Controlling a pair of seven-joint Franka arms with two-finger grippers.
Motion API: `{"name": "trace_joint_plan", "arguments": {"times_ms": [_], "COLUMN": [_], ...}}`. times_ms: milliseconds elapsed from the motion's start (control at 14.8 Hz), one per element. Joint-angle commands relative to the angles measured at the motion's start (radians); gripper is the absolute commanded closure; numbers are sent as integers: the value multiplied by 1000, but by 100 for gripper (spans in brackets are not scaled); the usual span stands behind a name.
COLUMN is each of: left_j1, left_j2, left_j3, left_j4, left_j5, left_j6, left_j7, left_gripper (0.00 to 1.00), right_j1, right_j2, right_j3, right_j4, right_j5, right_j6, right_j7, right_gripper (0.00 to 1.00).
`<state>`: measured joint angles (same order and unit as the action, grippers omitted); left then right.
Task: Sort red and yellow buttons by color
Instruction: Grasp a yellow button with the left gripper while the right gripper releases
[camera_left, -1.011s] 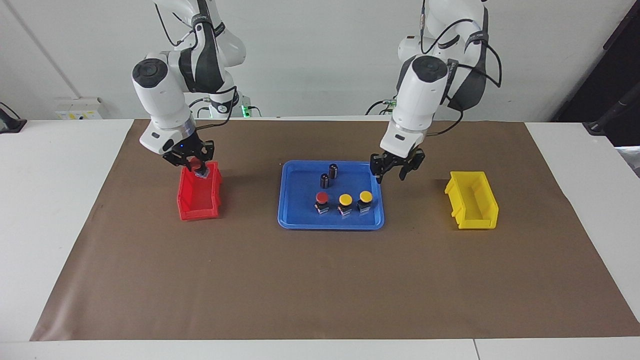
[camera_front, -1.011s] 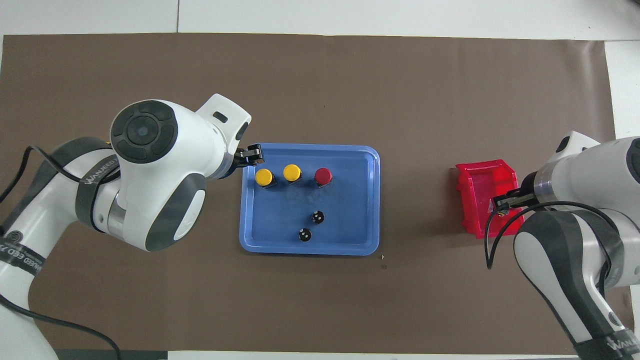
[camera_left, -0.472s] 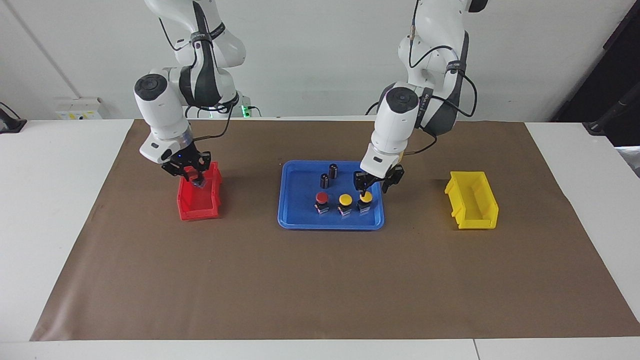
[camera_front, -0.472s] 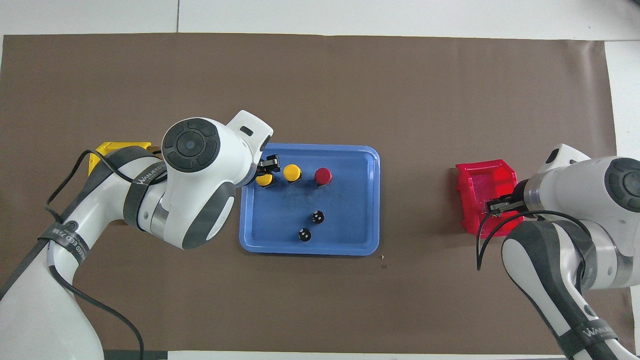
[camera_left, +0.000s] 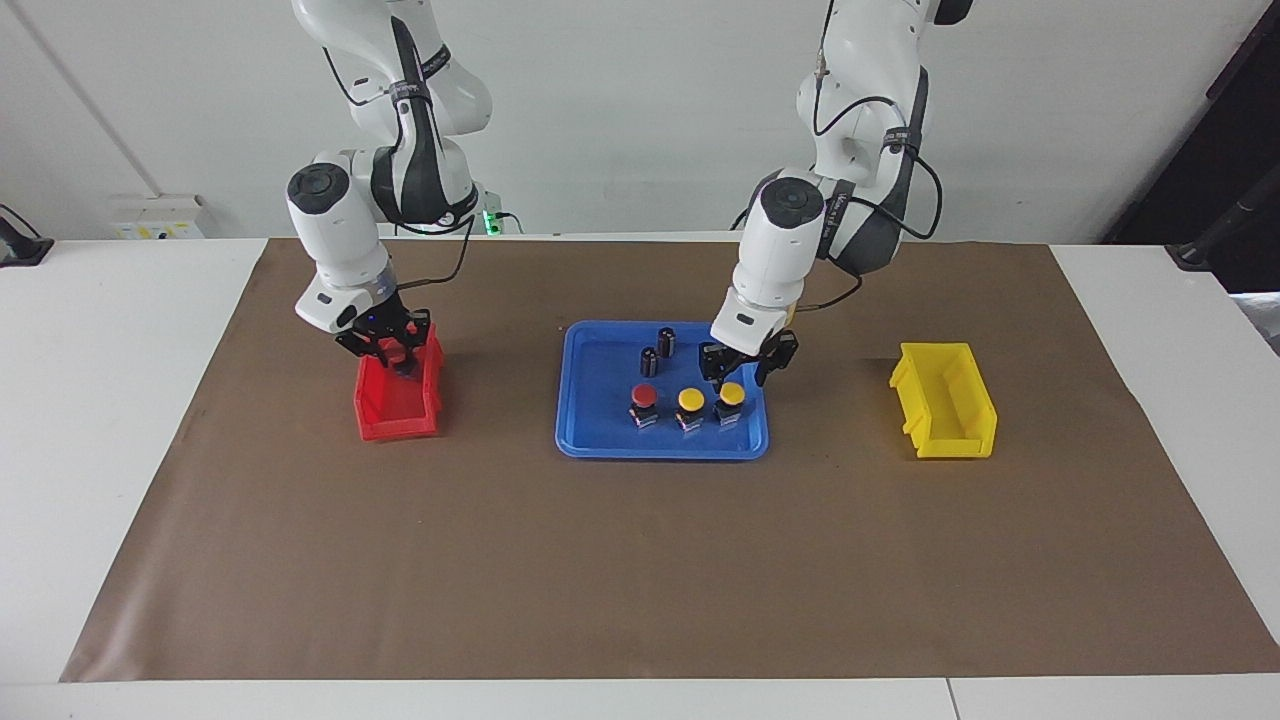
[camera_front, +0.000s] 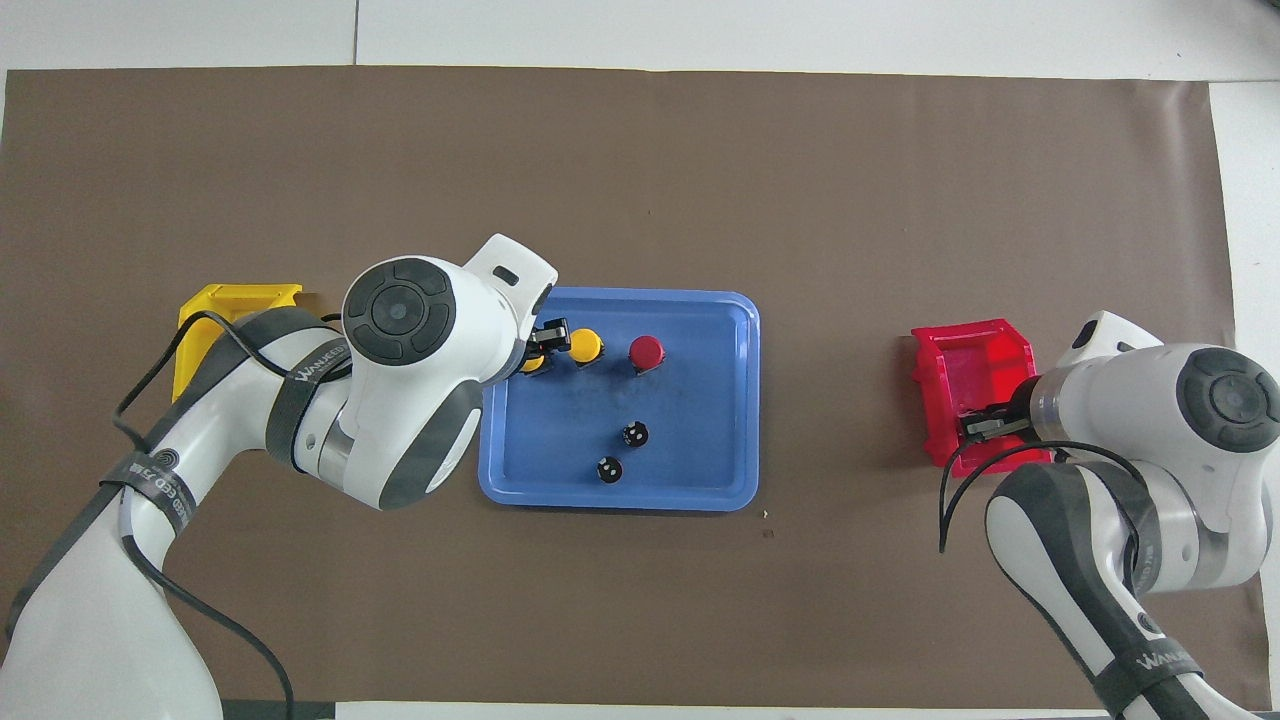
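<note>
Buttons: red button (camera_left: 643, 396) and two yellow buttons (camera_left: 691, 399) sit mid-frame in blue tray (camera_left: 590, 440). Left gripper (camera_left: 738, 376) hovers spread over one yellow. Right gripper (camera_left: 392, 352) clenched on fourth button (camera_left: 398, 353) over red bin (camera_left: 385, 425). Yellow bin (camera_left: 950, 440) looks empty.

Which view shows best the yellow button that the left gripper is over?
The facing view: the yellow button stands in full sight on the blue tray, cap and black body, with the left gripper just above it. In the overhead view the left arm's wrist covers most of it; only a sliver of yellow cap shows.
</note>
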<state>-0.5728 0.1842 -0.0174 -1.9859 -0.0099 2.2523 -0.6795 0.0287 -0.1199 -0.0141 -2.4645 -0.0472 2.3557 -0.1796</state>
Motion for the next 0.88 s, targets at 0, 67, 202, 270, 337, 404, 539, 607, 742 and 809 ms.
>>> {"name": "trace_joint_plan", "arguments": {"times_ms": [0,67,202,270,337,404,539,607,742,809], "left_j1": [-19,-19,-19,-19,-19,-19,-19,-19,-21,-21], "left_j2": [14,20,26,28,28,29,32,32,32,32], "left_j3": [16,16,16,16,16,16,16,16,16,16], "left_j4": [-25,-25,-25,-25,-24,-22,-21,-21,-10,11], "left_j5": [-5,-5,-5,-5,-5,-5,-5,-5,-5,-5], "left_j6": [44,56,64,64,66,66,69,67,43,14], "left_j7": [-17,-17,-18,-20,-23,-28,-40,-41,-52,-60], "left_gripper": [29,29,29,35,44,52,66,74,89,92], "right_j1": [-13,-13,-12,-13,-13,-15,-13,-13,-10,-9], "right_j2": [0,2,3,5,5,6,14,16,20,20], "right_j3": [5,5,5,5,5,5,6,6,6,8], "right_j4": [-19,-17,-11,-7,1,9,62,96,169,197], "right_j5": [-13,-13,-13,-13,-13,-13,-11,-5,1,4], "right_j6": [27,25,22,17,16,4,-56,-96,-166,-194], "right_j7": [16,14,15,15,15,15,15,19,20,22], "right_gripper": [61,50,46,44,43,43,43,43,43,43]}}
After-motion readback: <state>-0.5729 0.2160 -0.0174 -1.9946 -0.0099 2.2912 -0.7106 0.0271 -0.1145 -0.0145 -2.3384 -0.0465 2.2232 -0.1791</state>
